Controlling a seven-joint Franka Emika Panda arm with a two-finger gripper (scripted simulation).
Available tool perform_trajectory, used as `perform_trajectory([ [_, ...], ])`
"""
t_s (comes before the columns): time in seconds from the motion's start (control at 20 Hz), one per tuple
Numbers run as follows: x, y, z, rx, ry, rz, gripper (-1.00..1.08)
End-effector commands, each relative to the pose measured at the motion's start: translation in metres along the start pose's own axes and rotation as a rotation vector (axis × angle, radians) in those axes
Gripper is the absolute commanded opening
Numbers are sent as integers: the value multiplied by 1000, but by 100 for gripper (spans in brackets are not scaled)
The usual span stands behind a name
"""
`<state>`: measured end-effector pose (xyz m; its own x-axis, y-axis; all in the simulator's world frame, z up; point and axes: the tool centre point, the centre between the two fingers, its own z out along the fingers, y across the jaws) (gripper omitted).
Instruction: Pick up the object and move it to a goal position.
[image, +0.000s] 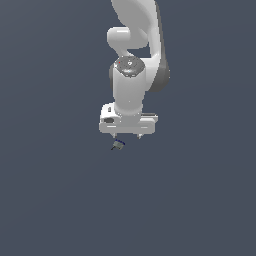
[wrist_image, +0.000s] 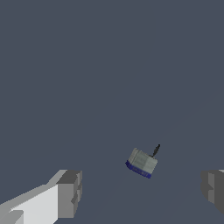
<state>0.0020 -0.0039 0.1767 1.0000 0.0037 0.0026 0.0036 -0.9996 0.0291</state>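
The object (image: 118, 144) is a tiny greyish piece with a dark-blue edge and a thin dark tip. In the exterior view it lies on the dark grey floor just below the white gripper's left fingertip. My gripper (image: 128, 135) hangs over it, open and empty, fingers spread wide. In the wrist view the object (wrist_image: 141, 163) lies between the two grey fingertips (wrist_image: 70, 194), apart from both, about midway. Its dark tip (wrist_image: 155, 151) points away from the blue edge.
A plain dark grey floor (image: 50, 200) fills both views. The white arm (image: 132, 60) rises above the gripper toward the top of the exterior view. No other objects or marker show.
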Motion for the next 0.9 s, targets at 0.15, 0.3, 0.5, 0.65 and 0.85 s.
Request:
perform_trajectory([
  [0.15,-1,3,-1,2,-2,2,100],
  [0.3,-2,12,-3,6,-7,8,100],
  [0.5,-3,17,-6,9,-10,8,100],
  [0.65,-3,16,-4,9,-9,11,100],
  [0.85,-5,18,5,13,-9,47,100],
])
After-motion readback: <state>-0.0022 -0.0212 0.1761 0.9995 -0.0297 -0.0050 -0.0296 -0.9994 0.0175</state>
